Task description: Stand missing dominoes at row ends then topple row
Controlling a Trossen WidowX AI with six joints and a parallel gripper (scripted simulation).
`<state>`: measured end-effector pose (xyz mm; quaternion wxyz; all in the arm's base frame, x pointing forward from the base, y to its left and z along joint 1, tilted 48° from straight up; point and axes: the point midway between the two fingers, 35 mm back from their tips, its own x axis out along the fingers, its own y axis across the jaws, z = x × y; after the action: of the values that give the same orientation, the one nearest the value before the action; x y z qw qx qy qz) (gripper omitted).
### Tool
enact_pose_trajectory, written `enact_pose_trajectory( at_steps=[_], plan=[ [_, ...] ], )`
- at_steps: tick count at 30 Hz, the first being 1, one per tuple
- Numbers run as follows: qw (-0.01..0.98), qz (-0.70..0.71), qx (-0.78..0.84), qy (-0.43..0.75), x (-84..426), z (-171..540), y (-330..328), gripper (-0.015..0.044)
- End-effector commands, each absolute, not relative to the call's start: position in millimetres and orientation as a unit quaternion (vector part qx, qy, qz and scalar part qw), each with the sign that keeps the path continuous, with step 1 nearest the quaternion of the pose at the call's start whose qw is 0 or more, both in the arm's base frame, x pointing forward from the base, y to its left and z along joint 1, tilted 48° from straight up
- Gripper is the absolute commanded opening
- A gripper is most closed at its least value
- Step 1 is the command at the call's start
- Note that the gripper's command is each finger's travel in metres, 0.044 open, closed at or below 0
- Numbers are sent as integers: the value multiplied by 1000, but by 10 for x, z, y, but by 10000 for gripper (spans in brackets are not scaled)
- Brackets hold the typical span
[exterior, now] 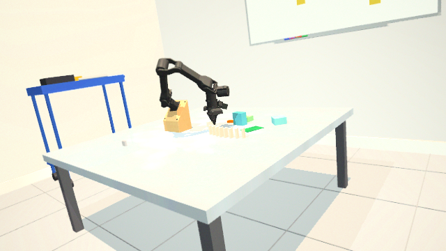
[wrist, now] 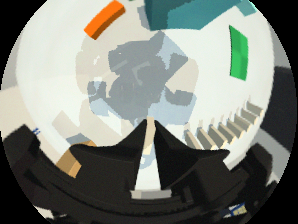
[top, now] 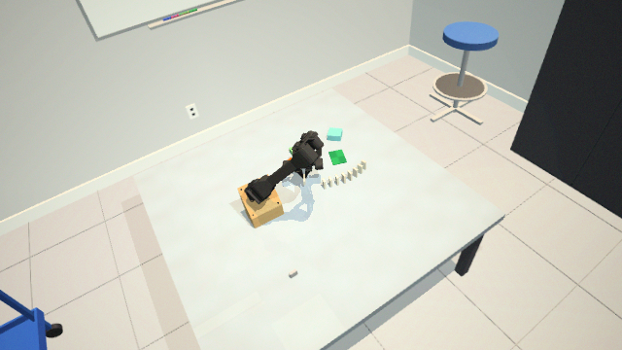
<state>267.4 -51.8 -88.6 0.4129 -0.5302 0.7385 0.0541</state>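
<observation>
In the middle of the top frame, the black arm reaches from its wooden base block [top: 264, 212] [exterior: 183, 120] [wrist: 70, 166] over the pale tabletop [top: 389, 233] [exterior: 167, 164]. Its tool [top: 304, 175] [exterior: 214, 123] [wrist: 149, 121] points down, the fingers drawn nearly together around a cream domino [top: 304, 178] [wrist: 150, 131], which shows between the tips just below the centre of the wrist frame. The curved row of standing dominoes [top: 343, 177] [exterior: 226, 132] [wrist: 227, 129] is near it, to the right in the top frame, apart from the held piece. Another small domino [top: 293, 273] [exterior: 124, 143] lies well apart, at the lower middle of the top frame and left of centre in the exterior one. A flat green square [top: 337, 157] [exterior: 253, 129] [wrist: 239, 53] lies just beyond the row; a pale turquoise block [top: 334, 134] [exterior: 279, 120] sits above the square in the top frame.
</observation>
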Motion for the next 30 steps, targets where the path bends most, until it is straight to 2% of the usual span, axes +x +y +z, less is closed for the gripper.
enact_pose_trajectory(
  at_steps=[1, 7, 15, 23, 30],
  plan=[
    [427, 51, -533, 729, 2748, -487, -92, 28],
    [427, 53, -532, 729, 2752, 5, 429, 28],
    [430, 50, -530, 729, 2761, 41, 431, 28],
    [527, -68, -439, 724, 2949, 937, -366, 28],
    [585, -198, -355, 702, 2657, 1757, -1134, 28]
  ],
)
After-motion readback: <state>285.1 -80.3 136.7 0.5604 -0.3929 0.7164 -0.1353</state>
